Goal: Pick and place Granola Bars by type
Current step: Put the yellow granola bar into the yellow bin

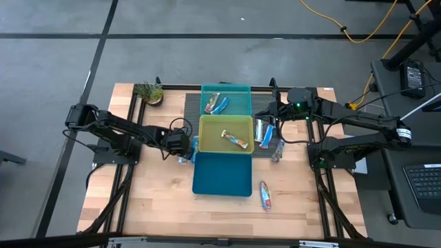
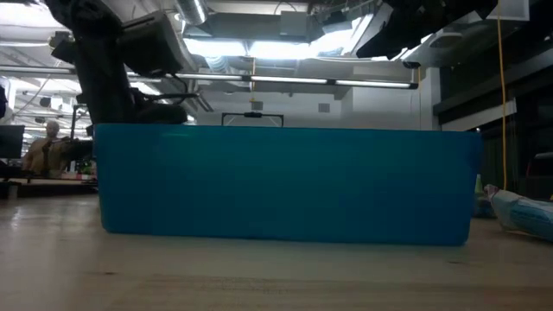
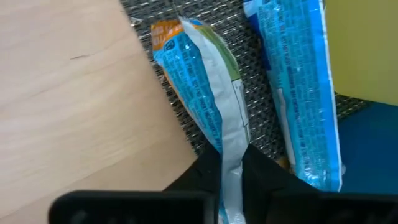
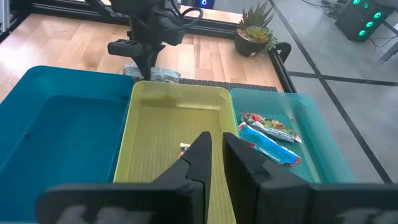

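Observation:
My left gripper point(image 1: 182, 149) stands left of the yellow-green bin point(image 1: 207, 134), shut on a blue and white-silver granola bar point(image 3: 196, 81) with an orange tip. A second blue bar point(image 3: 298, 93) lies beside it on the dark mat, against that bin's wall. One bar point(image 1: 236, 139) lies in the yellow-green bin and two bars point(image 4: 268, 134) lie in the teal bin point(image 1: 241, 103). More bars point(image 1: 265, 131) lie on the mat right of the bins, and one point(image 1: 265, 195) on the wood. My right gripper point(image 4: 217, 146) hovers shut over the yellow-green bin's right edge. My left gripper pinches the bar's white-silver wrapper seam point(image 3: 231, 149) between its two fingers, at the end away from the orange tip. The bar reaches out lengthwise ahead of the fingers, over the mat's edge. Whether it is lifted clear of the mat does not show.
The blue bin point(image 1: 220, 176) stands nearest, with the yellow-green and teal bins in a row behind it. A potted plant point(image 1: 149, 92) sits at the table's far left corner. Bare wood lies on the near left of the table point(image 1: 138, 200). A person point(image 2: 47, 147) sits beyond the table.

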Available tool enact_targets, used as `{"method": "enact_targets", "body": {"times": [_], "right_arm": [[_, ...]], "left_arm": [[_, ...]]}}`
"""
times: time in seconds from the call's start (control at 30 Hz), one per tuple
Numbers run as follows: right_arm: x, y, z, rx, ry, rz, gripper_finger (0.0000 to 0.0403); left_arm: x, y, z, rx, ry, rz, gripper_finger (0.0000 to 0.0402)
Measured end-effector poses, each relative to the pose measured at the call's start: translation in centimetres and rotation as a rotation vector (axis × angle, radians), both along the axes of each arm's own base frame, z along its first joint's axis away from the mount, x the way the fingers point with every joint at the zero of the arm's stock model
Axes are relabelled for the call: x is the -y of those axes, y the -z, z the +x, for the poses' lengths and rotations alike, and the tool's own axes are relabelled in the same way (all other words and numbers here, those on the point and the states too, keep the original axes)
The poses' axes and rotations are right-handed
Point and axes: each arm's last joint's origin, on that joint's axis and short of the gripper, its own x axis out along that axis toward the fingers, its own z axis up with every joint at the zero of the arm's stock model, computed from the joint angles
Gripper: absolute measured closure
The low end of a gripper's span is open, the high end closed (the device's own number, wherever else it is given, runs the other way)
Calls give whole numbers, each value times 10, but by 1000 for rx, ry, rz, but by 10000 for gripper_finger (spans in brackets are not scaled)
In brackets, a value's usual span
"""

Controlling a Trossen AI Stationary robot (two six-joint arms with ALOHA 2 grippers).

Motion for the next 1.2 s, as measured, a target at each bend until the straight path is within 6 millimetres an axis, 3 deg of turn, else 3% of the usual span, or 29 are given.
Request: {"method": "enact_targets", "body": {"times": [0.13,0.23,0.53,0.63,0.93,1.2], "right_arm": [[0,0,0,0,0,0,359],[0,0,0,0,0,1,359],[0,0,0,0,0,0,359],[0,0,0,0,-1,-1,359],[0,0,0,-1,-1,-3,359],[0,0,0,0,-1,-3,359]], "left_arm": [[-1,-15,-1,-28,10,34,382],[-3,-38,-1,-12,27,108,382],[-10,-150,-9,326,117,486,381],[-12,-172,-18,381,99,565,381],[-13,-183,-24,438,128,572,385],[-37,-186,12,604,205,500,386]]}}
